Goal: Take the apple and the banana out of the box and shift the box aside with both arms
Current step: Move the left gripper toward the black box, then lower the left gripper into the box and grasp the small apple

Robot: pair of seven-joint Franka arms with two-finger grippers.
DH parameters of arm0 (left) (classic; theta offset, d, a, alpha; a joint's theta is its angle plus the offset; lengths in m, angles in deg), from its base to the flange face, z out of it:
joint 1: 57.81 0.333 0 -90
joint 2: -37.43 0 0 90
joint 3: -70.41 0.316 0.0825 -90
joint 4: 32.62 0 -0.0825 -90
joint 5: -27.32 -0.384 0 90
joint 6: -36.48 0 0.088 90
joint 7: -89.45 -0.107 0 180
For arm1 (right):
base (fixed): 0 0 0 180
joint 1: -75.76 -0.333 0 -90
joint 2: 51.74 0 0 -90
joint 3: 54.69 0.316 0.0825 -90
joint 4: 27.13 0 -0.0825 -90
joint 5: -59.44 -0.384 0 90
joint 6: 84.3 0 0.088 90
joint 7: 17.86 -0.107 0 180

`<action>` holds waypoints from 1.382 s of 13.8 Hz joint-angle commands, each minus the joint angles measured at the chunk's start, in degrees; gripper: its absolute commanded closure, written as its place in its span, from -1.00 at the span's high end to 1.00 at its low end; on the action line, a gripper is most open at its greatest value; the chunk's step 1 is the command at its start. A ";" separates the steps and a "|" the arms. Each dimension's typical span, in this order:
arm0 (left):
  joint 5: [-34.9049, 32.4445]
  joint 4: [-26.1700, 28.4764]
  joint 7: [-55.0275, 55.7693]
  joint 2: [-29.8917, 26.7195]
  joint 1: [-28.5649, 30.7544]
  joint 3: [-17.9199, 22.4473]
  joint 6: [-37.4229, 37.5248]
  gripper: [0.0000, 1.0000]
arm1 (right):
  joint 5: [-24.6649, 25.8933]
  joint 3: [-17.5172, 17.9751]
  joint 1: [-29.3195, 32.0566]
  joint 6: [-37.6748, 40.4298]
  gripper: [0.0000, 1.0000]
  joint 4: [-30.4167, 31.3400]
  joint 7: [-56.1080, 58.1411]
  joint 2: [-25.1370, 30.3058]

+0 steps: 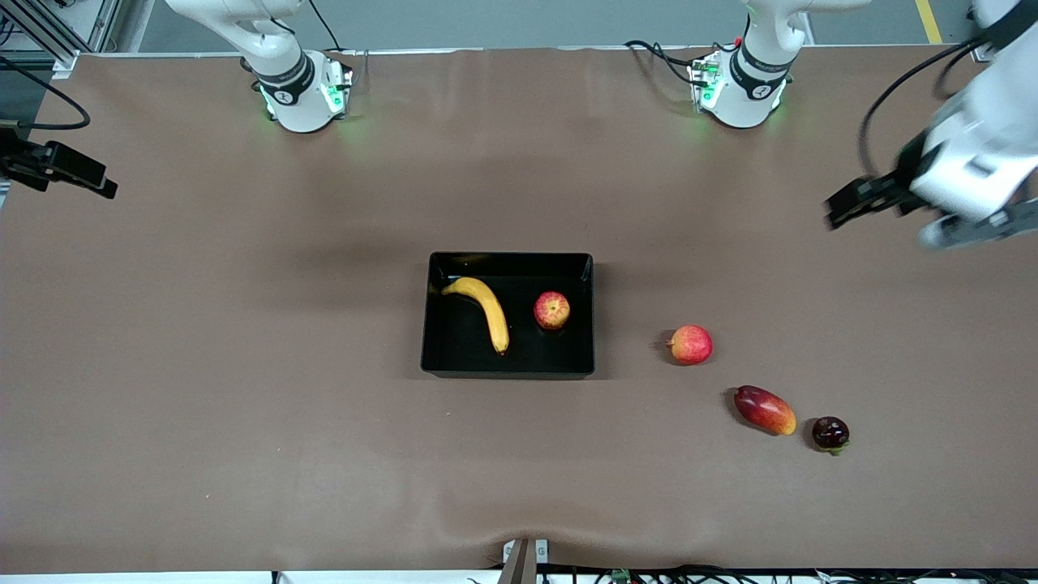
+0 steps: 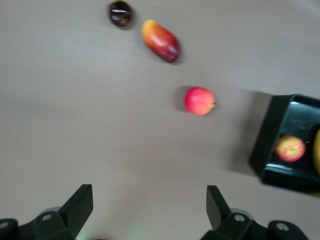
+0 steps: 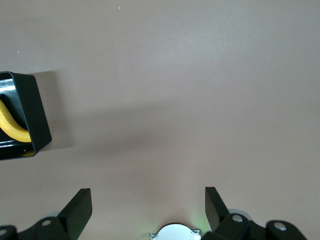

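The black box (image 1: 508,369) sits mid-table. The yellow banana (image 1: 484,308) and the red apple with yellow patches (image 1: 551,310) lie inside it, apart from each other. My left gripper (image 1: 837,209) is up in the air over the left arm's end of the table, open and empty. Its wrist view shows the open gripper (image 2: 150,192) over bare table, with the box (image 2: 265,145) and the apple (image 2: 290,148) to one side. My right gripper (image 3: 148,195) is open and empty over bare table. Its view shows a box corner (image 3: 35,117) and the banana's end (image 3: 10,127). It is at the edge of the front view.
A second round red-yellow fruit (image 1: 690,345), a red-orange mango (image 1: 765,410) and a small dark purple fruit (image 1: 830,433) lie on the table toward the left arm's end, nearer the front camera than the box. My right gripper (image 1: 57,166) juts in at the right arm's end.
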 commanded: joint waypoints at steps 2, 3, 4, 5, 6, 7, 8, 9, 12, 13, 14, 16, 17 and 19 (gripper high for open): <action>0.15 -2.61 19.89 9.66 -6.36 -4.16 -6.85 1.00 | -0.03 0.09 0.25 0.33 1.00 0.10 -0.53 0.83; -0.11 -2.87 25.69 12.03 -9.17 -4.07 -9.13 1.00 | -0.03 0.09 0.25 0.33 1.00 0.10 -0.53 0.83; -0.12 -3.31 31.23 14.14 -11.55 -3.99 -12.11 1.00 | -0.03 0.09 0.25 0.25 1.00 0.10 -0.53 0.75; -0.12 -3.92 35.99 15.82 -12.88 -4.07 -13.88 1.00 | -0.03 0.09 0.33 0.25 1.00 0.19 -0.53 0.74; 0.06 -5.23 39.34 17.92 -13.67 -4.16 -14.68 1.00 | -0.03 0.09 0.33 0.25 1.00 0.10 -0.53 0.74; -0.03 -7.42 42.42 20.21 -15.77 -4.07 -15.04 1.00 | -0.03 0.09 0.33 0.16 1.00 0.10 -0.53 0.66; -0.03 -10.49 46.11 23.36 -18.40 -3.55 -15.22 1.00 | -0.03 0.09 0.33 0.16 1.00 0.10 -0.62 0.74; -0.03 -13.48 49.80 26.44 -19.99 -3.46 -16.09 1.00 | -0.03 0.09 0.25 0.16 1.00 0.10 -0.53 0.74; -0.29 -15.97 57.37 31.82 -22.90 -3.28 -22.48 1.00 | -0.03 0.09 0.33 0.07 1.00 0.10 -0.62 0.66; -0.47 -15.97 59.39 33.31 -23.96 -3.19 -24.51 1.00 | -0.03 0.09 0.33 0.07 1.00 0.10 -0.62 0.66; -0.47 -15.97 60.55 34.72 -25.01 -2.76 -25.58 1.00 | -0.03 0.09 0.33 0.07 1.00 0.10 -0.53 0.66; -1.17 -15.71 60.73 36.30 -27.29 -1.44 -25.68 1.00 | -0.03 0.09 0.33 0.16 1.00 0.10 -0.62 0.66; -2.39 -15.45 60.73 37.01 -28.35 -1.09 -25.68 1.00 | -0.03 0.01 0.42 0.16 1.00 0.10 -0.62 0.66; -4.59 -14.92 60.99 39.20 -28.97 -1.08 -25.68 1.00 | -0.20 0.01 1.29 0.07 1.00 0.10 -0.53 0.48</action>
